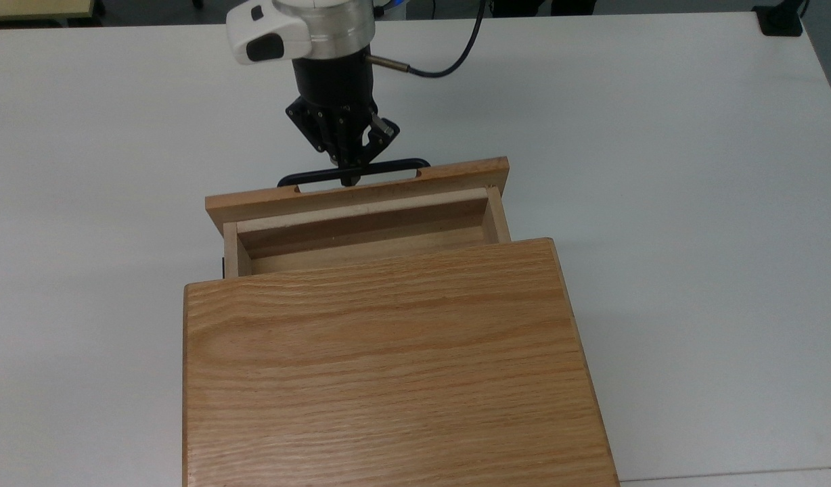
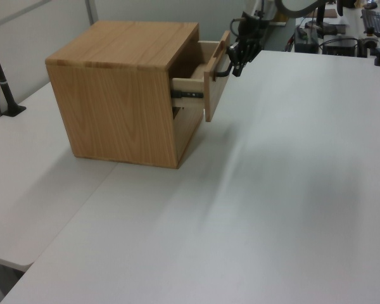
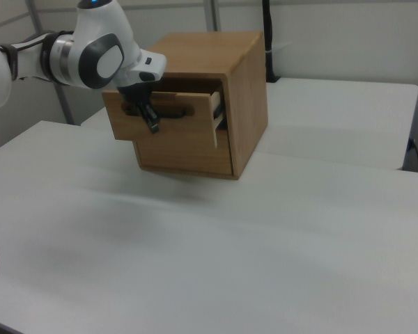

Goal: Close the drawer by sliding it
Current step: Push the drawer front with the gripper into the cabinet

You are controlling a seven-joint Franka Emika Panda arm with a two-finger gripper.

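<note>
The drawer (image 1: 361, 195) is a light oak box with paler side walls and a thin black bar handle (image 1: 396, 164). It sticks a short way out of the oak cabinet (image 1: 388, 365), toward the top view's upper edge. My gripper (image 1: 348, 179) points down at the middle of the handle, fingers shut to a single tip that touches the bar. In the left view the gripper (image 2: 235, 66) presses on the handle. In the right view the gripper (image 3: 152, 126) sits over the handle (image 3: 182, 110) on the drawer front (image 3: 171, 136).
The cabinet (image 2: 120, 95) stands on a white table (image 1: 693, 203). A black cable (image 1: 449, 67) trails from my wrist. A black clamp (image 1: 781, 19) sits at the top view's upper right corner, and a black post (image 2: 1, 79) rises at the left view's left edge.
</note>
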